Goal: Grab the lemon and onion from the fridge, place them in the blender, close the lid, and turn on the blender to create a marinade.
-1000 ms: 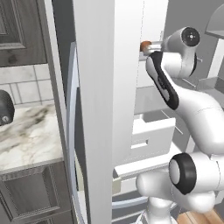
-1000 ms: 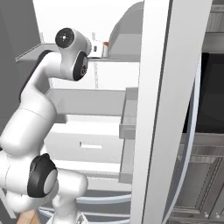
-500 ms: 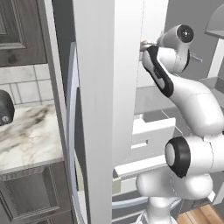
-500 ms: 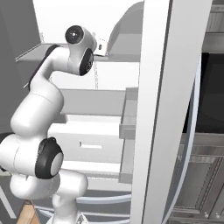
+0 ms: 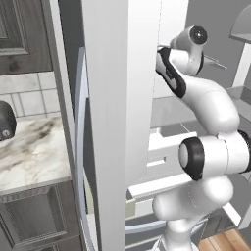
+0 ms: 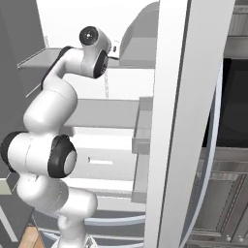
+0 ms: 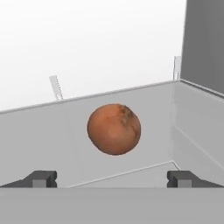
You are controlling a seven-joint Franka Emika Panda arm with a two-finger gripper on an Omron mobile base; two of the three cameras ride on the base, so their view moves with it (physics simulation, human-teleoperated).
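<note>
Arm reached deeper into the fridge over the last second; we had spread fingers lined on the onion mid-shelf, grasp pending.

White arm; dark joints

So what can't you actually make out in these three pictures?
- The hand's far end, both base views: it reaches behind the fridge door edge and arm joints. The fingers show in the hand view, spread wide.
- The onion: its underside is turned away, so contact with the shelf can't be judged.
- A dark round object on the counter, left base view: cut off by the picture edge.
</note>
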